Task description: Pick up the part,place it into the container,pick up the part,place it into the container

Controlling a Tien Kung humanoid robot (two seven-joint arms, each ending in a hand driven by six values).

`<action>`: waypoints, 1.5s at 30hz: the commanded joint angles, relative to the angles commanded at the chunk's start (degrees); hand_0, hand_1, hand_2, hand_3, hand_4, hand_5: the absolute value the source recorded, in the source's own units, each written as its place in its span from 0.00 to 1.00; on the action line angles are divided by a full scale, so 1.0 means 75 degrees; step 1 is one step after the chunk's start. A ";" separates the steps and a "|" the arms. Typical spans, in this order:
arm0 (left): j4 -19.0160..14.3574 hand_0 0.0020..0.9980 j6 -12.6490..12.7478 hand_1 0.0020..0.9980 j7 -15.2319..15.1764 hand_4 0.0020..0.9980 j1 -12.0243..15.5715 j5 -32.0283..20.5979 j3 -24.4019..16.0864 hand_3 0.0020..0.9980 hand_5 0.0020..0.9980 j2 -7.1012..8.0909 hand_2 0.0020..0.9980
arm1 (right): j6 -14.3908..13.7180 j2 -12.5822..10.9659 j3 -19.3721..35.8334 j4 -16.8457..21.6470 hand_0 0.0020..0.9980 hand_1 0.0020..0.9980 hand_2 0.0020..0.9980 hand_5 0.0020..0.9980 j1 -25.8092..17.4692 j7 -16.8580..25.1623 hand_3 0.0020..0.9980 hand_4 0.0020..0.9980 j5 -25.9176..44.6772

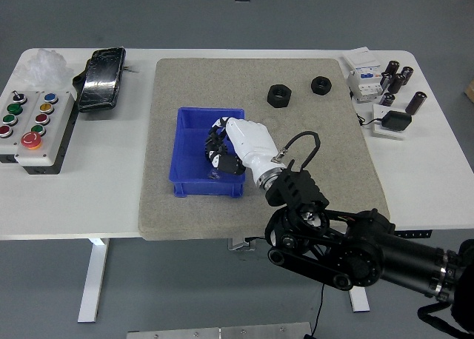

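My right hand (pixel 221 151) reaches from the lower right over the blue container (pixel 189 130) on the left part of the mat. Its fingers (pixel 215 141) are curled down inside the bin around a small black part that barely shows between them. The hand covers the bin's middle, so the black gear that lay there is hidden. Two black nuts remain on the mat behind the bin, a larger one (pixel 278 95) and a smaller one (pixel 321 84). The left arm is out of view.
A button box (pixel 29 126) and a black pouch (pixel 101 78) lie at the table's left. A white device (pixel 364 80), several dark cylinders (pixel 396 80) and a black block (pixel 395 121) crowd the right rear corner. The beige mat (pixel 326 154) lies under the bin.
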 joint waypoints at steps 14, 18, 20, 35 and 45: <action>0.0000 0.61 -0.0003 0.52 0.0005 0.60 -0.0005 0.0017 -0.0015 0.65 0.53 -0.0003 0.57 | 0.0977 0.0024 0.0196 -0.0033 0.49 0.88 0.97 0.41 -0.0106 -0.0451 0.98 0.86 -0.0209; 0.0000 0.61 -0.0008 0.52 -0.0003 0.60 -0.0008 0.0037 -0.0021 0.65 0.53 -0.0013 0.57 | 0.0575 -0.0086 0.0749 0.0110 0.49 0.88 0.97 0.41 -0.0241 -0.0427 0.98 0.86 -0.0363; 0.0000 0.61 -0.0014 0.52 -0.0013 0.60 -0.0013 0.0047 -0.0017 0.65 0.53 -0.0029 0.57 | 0.0300 -0.0200 0.1094 0.0260 0.45 0.82 0.88 0.43 -0.0389 -0.0310 0.89 0.84 -0.0418; 0.0000 0.62 -0.0079 0.52 -0.0278 0.60 -0.0083 -0.0283 0.0426 0.65 0.53 -0.0094 0.57 | -0.1012 -0.0984 0.4804 0.1369 0.47 0.69 0.73 0.44 -0.2531 0.3058 0.72 0.81 0.2218; 0.0000 0.61 -0.0116 0.52 -0.0439 0.59 -0.0064 -0.0482 0.0688 0.64 0.53 -0.0139 0.57 | -0.0018 -0.0932 0.7080 0.1012 0.52 0.68 0.71 0.47 -0.4275 0.5859 0.68 0.81 0.5104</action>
